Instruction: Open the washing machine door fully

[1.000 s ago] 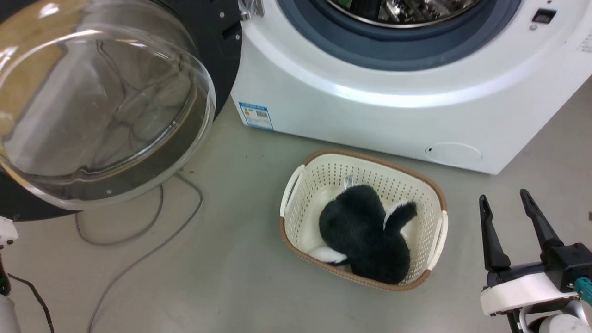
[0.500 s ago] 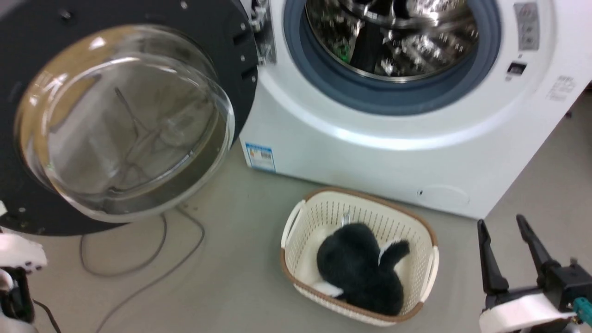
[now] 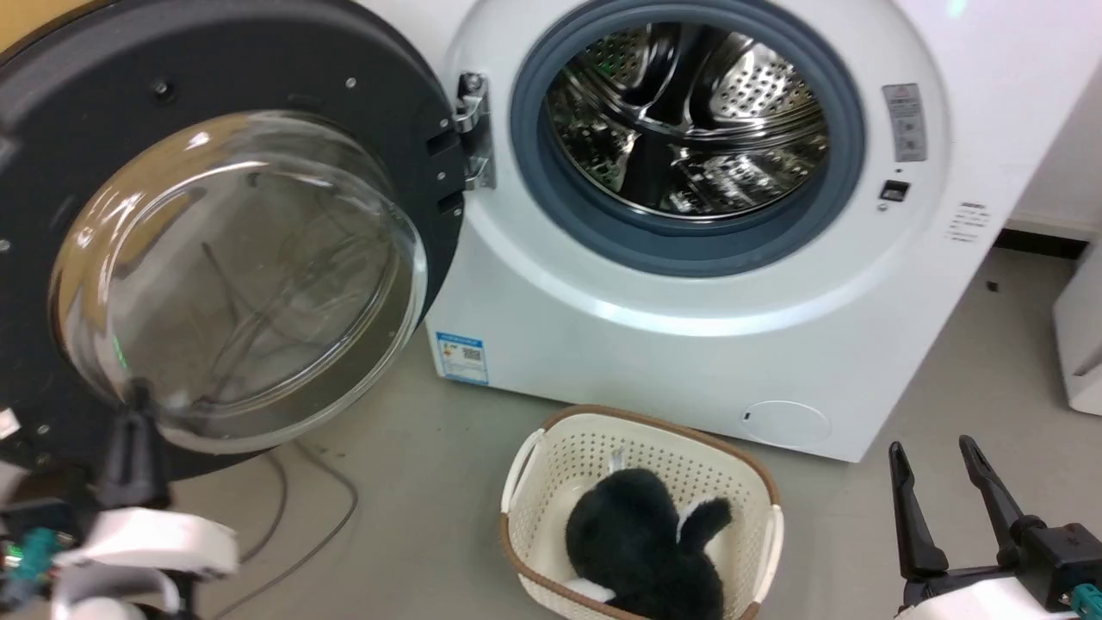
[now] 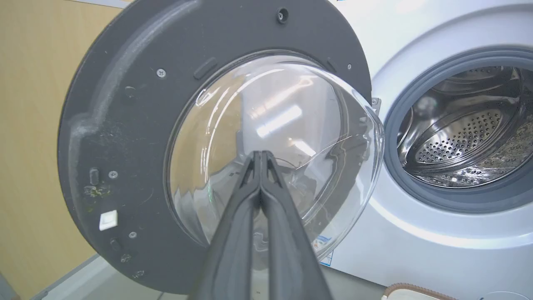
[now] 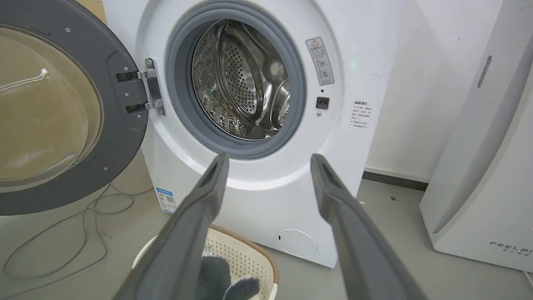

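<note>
The washing machine (image 3: 689, 344) is a white front-loader, and its steel drum (image 3: 689, 120) lies open to view. The washing machine door (image 3: 258, 52), a black disc with a bulging glass bowl, is swung out to the left on its metal hinge (image 3: 473, 129). My left gripper (image 3: 138, 400) is shut, and it is empty. It points at the lower part of the glass bowl; whether it touches I cannot tell. In the left wrist view, the left gripper (image 4: 260, 154) lies over the door (image 4: 133, 125). My right gripper (image 3: 931, 445) is open at the lower right, and in the right wrist view it (image 5: 270, 158) points at the machine (image 5: 258, 187).
A cream basket (image 3: 534, 456) holding a black and white plush toy (image 3: 641, 542) stands on the floor before the machine. Grey cables (image 3: 318, 517) trail under the door. A white appliance (image 5: 491, 166) stands to the right, and a wood-coloured wall (image 4: 33, 125) lies behind the door.
The head camera has tilted up, so more of the machine and drum shows. My left gripper has risen into view before the door's lower edge. The right gripper stays open.
</note>
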You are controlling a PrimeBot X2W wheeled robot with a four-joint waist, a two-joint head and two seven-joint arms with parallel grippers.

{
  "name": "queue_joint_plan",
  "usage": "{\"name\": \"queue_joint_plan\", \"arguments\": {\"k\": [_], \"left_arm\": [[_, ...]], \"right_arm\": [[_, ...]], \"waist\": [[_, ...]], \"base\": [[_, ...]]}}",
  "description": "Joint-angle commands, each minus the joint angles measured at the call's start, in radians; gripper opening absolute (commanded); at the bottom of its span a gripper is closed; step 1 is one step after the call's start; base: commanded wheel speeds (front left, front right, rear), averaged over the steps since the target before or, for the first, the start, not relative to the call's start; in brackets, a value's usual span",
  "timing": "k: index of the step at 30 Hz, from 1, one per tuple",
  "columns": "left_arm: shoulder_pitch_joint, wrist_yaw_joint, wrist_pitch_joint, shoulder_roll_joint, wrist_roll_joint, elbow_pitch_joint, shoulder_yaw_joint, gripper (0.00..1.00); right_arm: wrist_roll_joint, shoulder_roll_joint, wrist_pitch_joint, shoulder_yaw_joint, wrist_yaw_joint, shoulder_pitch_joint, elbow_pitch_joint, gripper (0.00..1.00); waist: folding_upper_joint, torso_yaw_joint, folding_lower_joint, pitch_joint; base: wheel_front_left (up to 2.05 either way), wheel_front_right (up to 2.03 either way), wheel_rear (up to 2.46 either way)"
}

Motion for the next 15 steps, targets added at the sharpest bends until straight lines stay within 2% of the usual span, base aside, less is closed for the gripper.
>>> {"name": "queue_joint_plan", "arguments": {"k": [1, 6, 8, 9, 10, 11, 15], "left_arm": [[0.026, -0.004, -0.004, -0.018, 0.010, -0.026, -0.016, 0.00], [0.088, -0.004, -0.004, -0.062, 0.027, -0.100, -0.072, 0.00], [0.103, -0.004, -0.004, -0.072, 0.024, -0.114, -0.090, 0.22], [0.111, -0.004, -0.004, -0.076, 0.025, -0.119, -0.100, 0.40], [0.117, -0.004, -0.004, -0.079, 0.025, -0.124, -0.111, 0.87], [0.123, -0.003, -0.004, -0.083, 0.024, -0.131, -0.120, 1.00], [0.145, 0.003, -0.004, -0.094, 0.021, -0.161, -0.152, 1.00]], "right_arm": [[0.006, 0.003, -0.004, 0.000, 0.001, 0.012, -0.003, 1.00], [0.010, 0.003, -0.004, 0.005, 0.001, 0.013, -0.006, 1.00], [0.011, 0.003, -0.004, 0.004, 0.001, 0.013, -0.010, 1.00], [0.010, 0.003, -0.004, 0.006, 0.001, 0.013, -0.011, 1.00], [0.010, 0.003, -0.004, 0.005, 0.001, 0.013, -0.013, 1.00], [0.010, 0.003, -0.004, 0.006, 0.001, 0.014, -0.016, 1.00], [0.011, 0.003, -0.004, 0.003, 0.001, 0.020, -0.028, 1.00]], "waist": [[0.0000, -0.012, 0.0002, -0.009], [0.0000, -0.050, 0.0002, -0.021], [0.0000, -0.067, 0.0002, -0.025], [0.0000, -0.077, 0.0002, -0.027], [0.0000, -0.086, 0.0002, -0.029], [0.0000, -0.095, 0.0002, -0.031], [0.0000, -0.127, 0.0002, -0.037]], "base": [[0.00, 0.00, 0.00], [0.00, 0.00, 0.00], [0.00, 0.00, 0.00], [0.00, 0.00, 0.00], [0.00, 0.00, 0.00], [0.00, 0.00, 0.00], [0.00, 0.00, 0.00]]}}
